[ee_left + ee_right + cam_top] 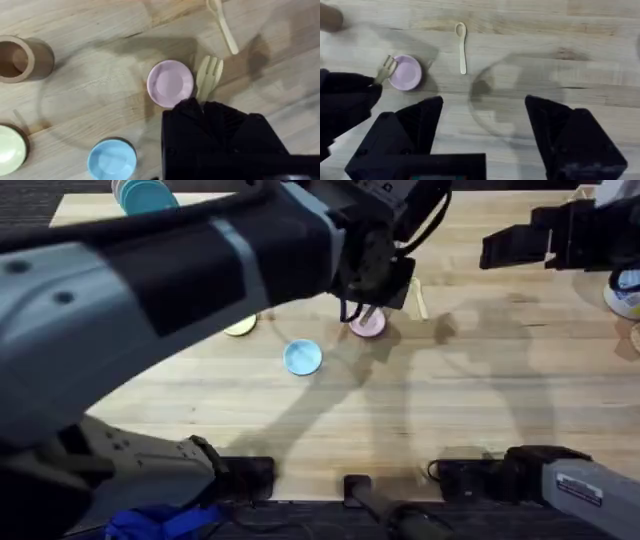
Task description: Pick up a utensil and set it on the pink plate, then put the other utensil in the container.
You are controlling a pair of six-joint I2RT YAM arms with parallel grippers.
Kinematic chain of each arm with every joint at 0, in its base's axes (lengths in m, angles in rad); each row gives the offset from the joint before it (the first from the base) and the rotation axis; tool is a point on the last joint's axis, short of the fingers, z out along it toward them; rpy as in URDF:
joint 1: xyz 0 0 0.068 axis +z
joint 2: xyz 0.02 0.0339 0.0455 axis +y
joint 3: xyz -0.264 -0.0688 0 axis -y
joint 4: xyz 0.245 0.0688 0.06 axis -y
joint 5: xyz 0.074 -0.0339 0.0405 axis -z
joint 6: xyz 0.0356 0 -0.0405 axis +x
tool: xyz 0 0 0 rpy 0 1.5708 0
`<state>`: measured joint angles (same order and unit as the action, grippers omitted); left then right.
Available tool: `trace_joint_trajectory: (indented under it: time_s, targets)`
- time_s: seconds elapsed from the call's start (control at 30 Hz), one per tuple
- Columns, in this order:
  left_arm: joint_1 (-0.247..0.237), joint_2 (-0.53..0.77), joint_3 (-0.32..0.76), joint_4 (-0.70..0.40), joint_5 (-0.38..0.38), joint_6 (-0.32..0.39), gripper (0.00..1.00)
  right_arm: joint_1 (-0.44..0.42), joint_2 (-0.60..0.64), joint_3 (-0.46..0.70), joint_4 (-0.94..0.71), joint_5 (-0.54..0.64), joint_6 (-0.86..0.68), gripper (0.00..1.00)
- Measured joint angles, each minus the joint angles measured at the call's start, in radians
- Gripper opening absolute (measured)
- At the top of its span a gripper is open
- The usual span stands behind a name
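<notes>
The left arm reaches far across the wooden table [480, 410], its dark bulk looming large under the overhead camera, and its gripper [365, 308] hangs right at the small pink plate [170, 83]. In the left wrist view the wooden fork [208, 79] pokes out from the black fingers [190, 107], tines forward, its handle hidden between them — the jaws look pinched on the fork's handle. The fork lies just beside the plate's rim rather than over its middle; whether it touches the rim I cannot tell. The right wrist view shows the same thing from the other side: the fork's tines at the edge of the pink plate, the left gripper a dark mass behind them.

The wooden spoon [462, 47] lies flat on the table near the plate, apart from it, its oval bowl pointing away from the fork. The brown wooden cup [22, 58] stands upright and well off to one side of the plate, its mouth open to the camera.

A light blue plate [302, 357] sits near the pink one, and a pale yellow plate [241, 326] is half hidden under the left arm. A stack of blue plates [145, 195] rests at the far edge.

The right gripper [485, 117] hovers above bare wood — its black fingers [555, 125] are spread wide and hold nothing.
</notes>
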<state>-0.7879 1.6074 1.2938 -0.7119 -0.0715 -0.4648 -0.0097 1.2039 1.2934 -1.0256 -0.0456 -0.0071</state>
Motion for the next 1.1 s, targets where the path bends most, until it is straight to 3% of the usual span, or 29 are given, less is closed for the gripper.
trace_joint_trajectory:
  time_s: [0.63,1.1]
  targets:
    - [0.004,0.22,0.0,0.062,0.0,0.0,0.041,0.0,0.0,0.0,0.0,0.0,0.0,0.998]
    - [0.029,0.257,0.0,0.073,0.0,0.0,0.041,0.0,0.0,0.0,0.0,0.0,0.0,0.998]
